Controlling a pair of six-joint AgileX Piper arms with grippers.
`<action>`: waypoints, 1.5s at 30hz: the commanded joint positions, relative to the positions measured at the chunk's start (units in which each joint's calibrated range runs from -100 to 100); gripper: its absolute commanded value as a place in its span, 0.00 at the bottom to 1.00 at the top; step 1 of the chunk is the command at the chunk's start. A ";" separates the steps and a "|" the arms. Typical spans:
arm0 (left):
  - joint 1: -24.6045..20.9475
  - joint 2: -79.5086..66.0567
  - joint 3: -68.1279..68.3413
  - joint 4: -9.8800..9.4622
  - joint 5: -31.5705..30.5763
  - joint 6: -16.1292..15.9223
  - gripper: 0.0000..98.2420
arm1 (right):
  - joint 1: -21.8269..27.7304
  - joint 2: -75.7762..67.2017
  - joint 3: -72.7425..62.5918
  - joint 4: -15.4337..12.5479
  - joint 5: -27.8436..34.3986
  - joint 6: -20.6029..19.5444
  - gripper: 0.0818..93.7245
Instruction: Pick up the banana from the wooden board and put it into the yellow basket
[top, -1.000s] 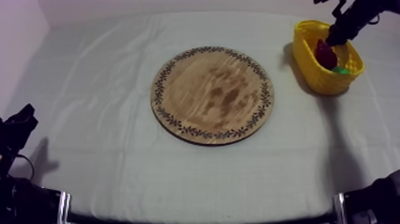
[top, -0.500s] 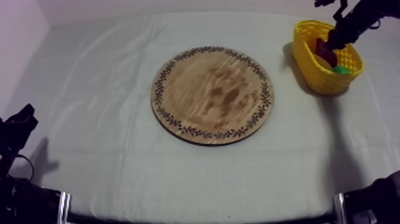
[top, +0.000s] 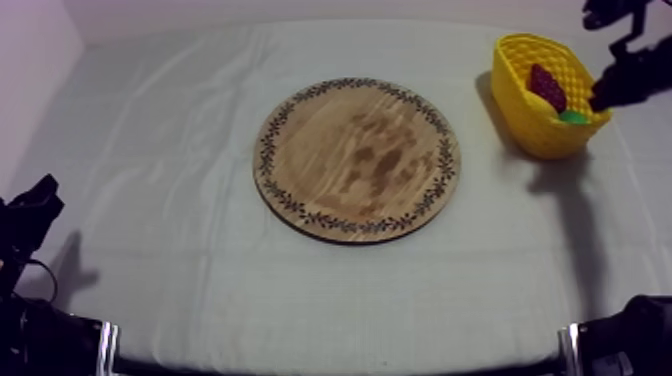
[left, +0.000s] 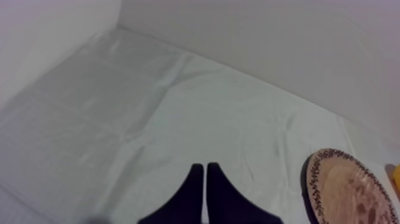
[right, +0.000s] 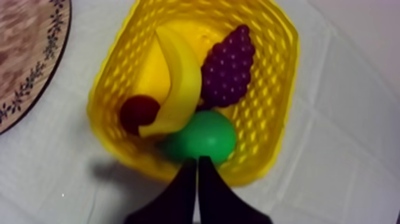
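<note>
Gripper of the right arm (right: 197, 164) is clenched on nothing, its two fingers pressed together into a thin wedge, and it hangs just outside the basket (right: 280, 42), over the wall nearest the pear (right: 205, 138). I judge it holds nothing because its load is delivered: the banana (right: 178, 77) lies inside the basket, curved across the middle, with the red fruit (right: 138, 113) on one side, the grapes (right: 229, 65) on the other, and one end over the pear. In the top view this gripper (top: 602, 98) is at the upper right of the frame, just beside the basket (top: 520, 95). The left gripper (left: 205, 170) is also clenched and empty. It sits low at the lower left of the top frame (top: 42, 190), well apart from everything, probably because the basket is on the other arm's side. The right wrist view looks straight into the basket and lets me sort all four fruits. The slanted top view gives the grapes (top: 546, 86) and a green edge, but also the whole board (top: 355, 160), bare, in the middle of the cloth (top: 150, 150). The task looks finished.
</note>
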 joint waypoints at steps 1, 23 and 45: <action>-0.02 0.00 0.00 0.01 0.03 0.00 0.00 | 1.64 -12.34 11.09 -2.66 -2.39 2.20 0.01; -0.02 0.00 0.00 0.01 0.03 -0.03 0.00 | -6.67 -74.99 47.17 8.14 6.37 -17.69 0.01; -0.02 0.00 0.00 0.01 0.03 0.00 0.00 | -5.34 -79.29 52.07 3.86 -6.22 -14.48 0.01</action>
